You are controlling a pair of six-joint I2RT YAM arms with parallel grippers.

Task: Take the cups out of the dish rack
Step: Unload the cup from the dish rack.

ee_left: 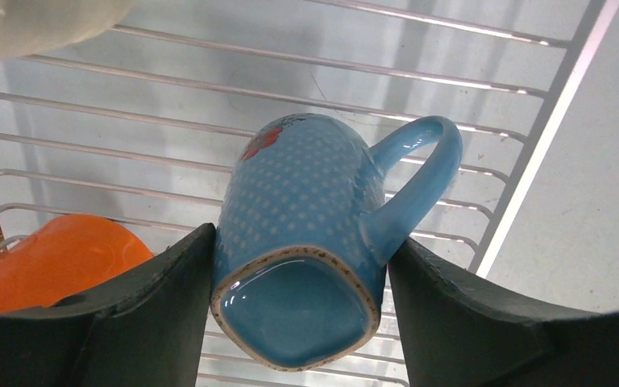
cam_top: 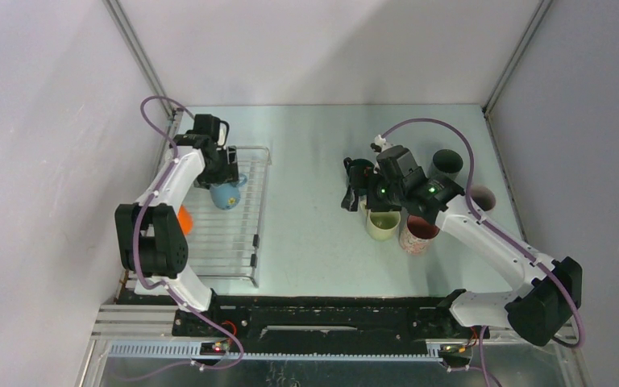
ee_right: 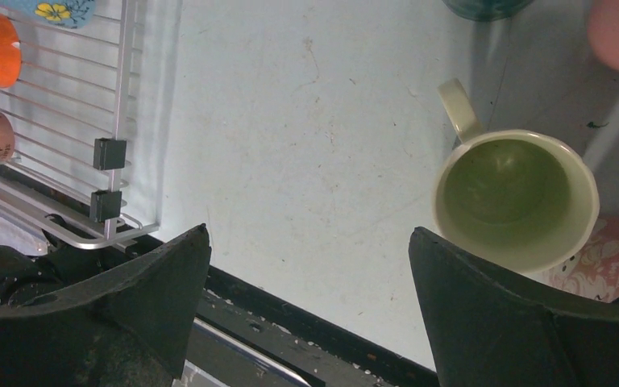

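Pale grey walls close around a pale green-tinted tabletop (cam_top: 314,153), where the flat dish rack of thin silvery wire rods (cam_top: 238,242) lies at the left side. Over the rack's far end, the left gripper (ee_left: 302,242) is clamped on a light blue glazed mug with a dotted surface and a looped handle (ee_left: 298,185). One dark finger (ee_left: 161,290) presses against each flank of the light blue mug. The mug sits tilted between the fingers, with its squarish base turned toward the wrist camera, its mouth toward the wires and its handle sticking out past the right-hand finger. A round orange mug (ee_left: 56,262) lies on the rack just beside the other finger; whether the two touch cannot be told. Well apart, over bare table right of the rack, the right gripper (ee_right: 306,242) hangs with its jaws spread wide and nothing between them. A pale green mug with a cream outside (ee_right: 516,201) stands upright on the table just beside its right-hand finger, outside the jaws, mouth up and handle pointing away. Against that mug's right side stands a pink flowered mug (cam_top: 417,234). A dark teal mug (cam_top: 447,161) stands farther back, and a pale mug with a dark inside (cam_top: 482,197) is near the right wall.
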